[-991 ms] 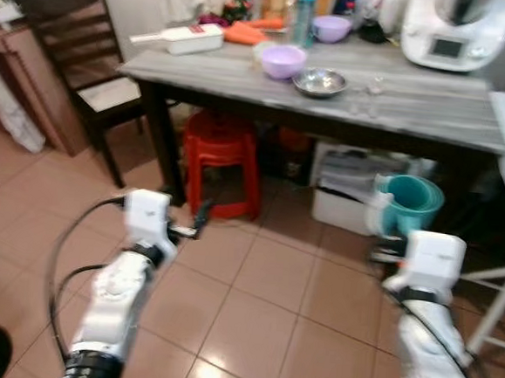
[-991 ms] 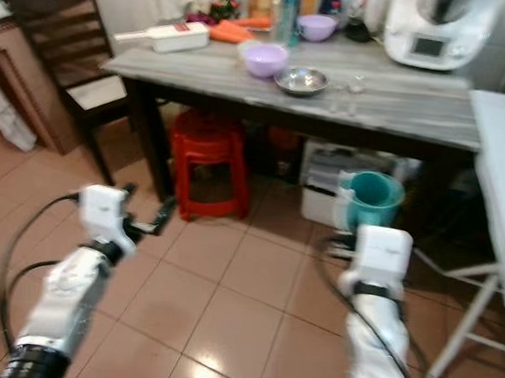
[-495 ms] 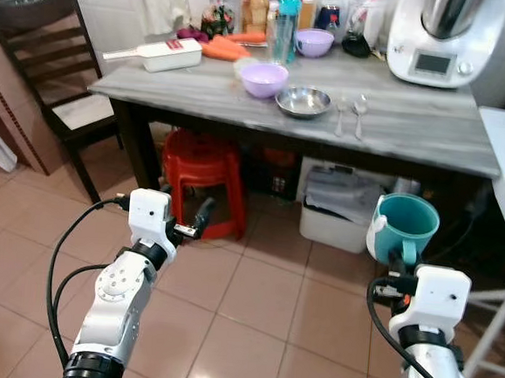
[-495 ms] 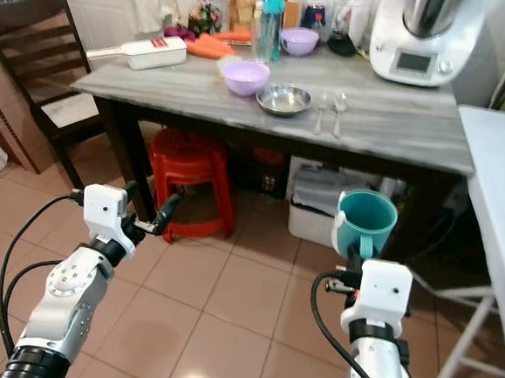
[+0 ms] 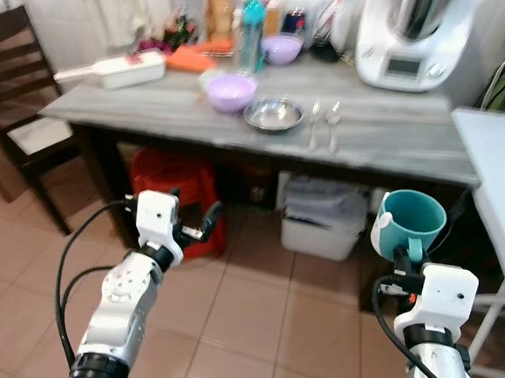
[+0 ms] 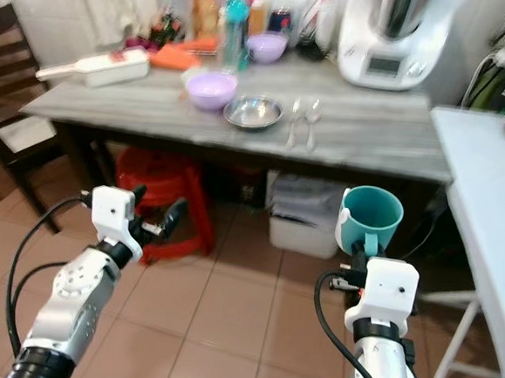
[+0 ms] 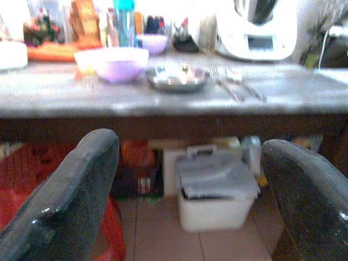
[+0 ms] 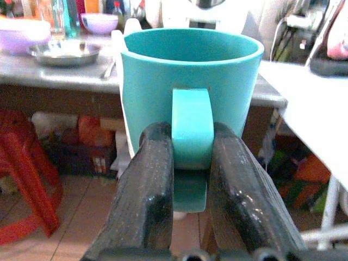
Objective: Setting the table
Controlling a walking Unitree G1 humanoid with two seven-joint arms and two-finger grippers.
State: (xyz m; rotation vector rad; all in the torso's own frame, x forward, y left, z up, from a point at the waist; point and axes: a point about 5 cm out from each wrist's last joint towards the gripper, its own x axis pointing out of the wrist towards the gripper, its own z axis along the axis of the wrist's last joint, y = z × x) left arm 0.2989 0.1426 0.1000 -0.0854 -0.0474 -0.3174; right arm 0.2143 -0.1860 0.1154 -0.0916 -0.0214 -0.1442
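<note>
since right gripper (image 8: 190,179) pinches cup (image 8: 187,81) handle, you keep it upright; table (image 5: 396,139) ahead; left gripper (image 7: 190,179) wide, empty.

I saw bare grey table (image 5: 396,139) top to the right of the fork and spoon (image 5: 322,124), in front of the white kitchen machine (image 5: 411,31), where a gripper could pass. Left of the spoon stood the steel dish (image 5: 273,114) and lilac bowl (image 5: 230,91), with bottles (image 5: 251,22) crowding the back edge. The white table (image 5: 497,173) hemmed that gap on its right side.
</note>
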